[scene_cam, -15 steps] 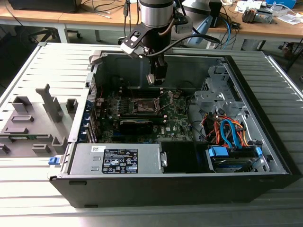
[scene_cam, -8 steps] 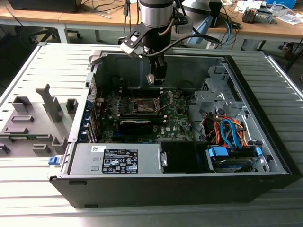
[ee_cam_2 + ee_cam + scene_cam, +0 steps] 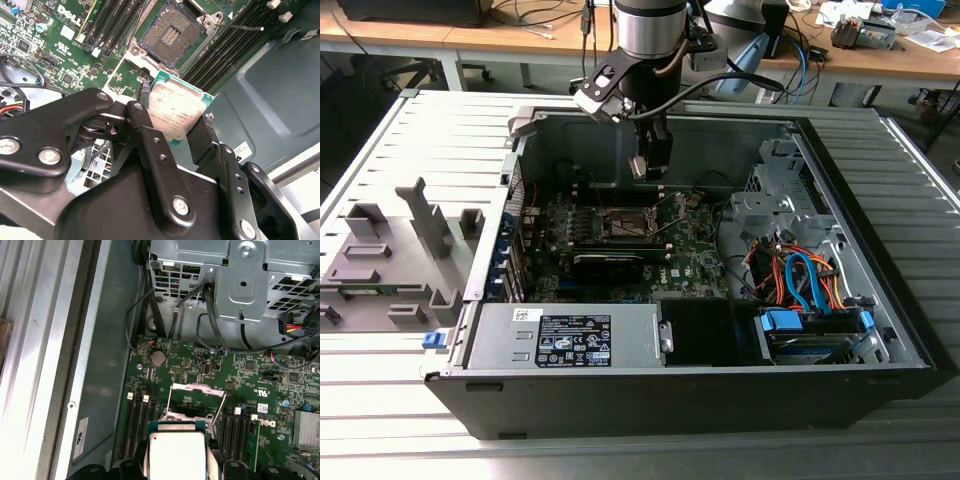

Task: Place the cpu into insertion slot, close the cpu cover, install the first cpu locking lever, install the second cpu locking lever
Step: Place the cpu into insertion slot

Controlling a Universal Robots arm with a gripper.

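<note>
Status: chip (image 3: 177, 111) clamped by its edges in the gripper (image 3: 174, 120), hanging over the board (image 3: 75, 55) just short of the open socket (image 3: 170, 35). Worth squaring the corners to the socket first, then lowering dead flat, no tilt, no dragging sideways.

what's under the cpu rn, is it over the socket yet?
The cpu is clamped in the gripper, in the air over the motherboard. In the second wrist view the socket lies open, contacts showing. The spot directly beneath the chip is covered by it.
</note>
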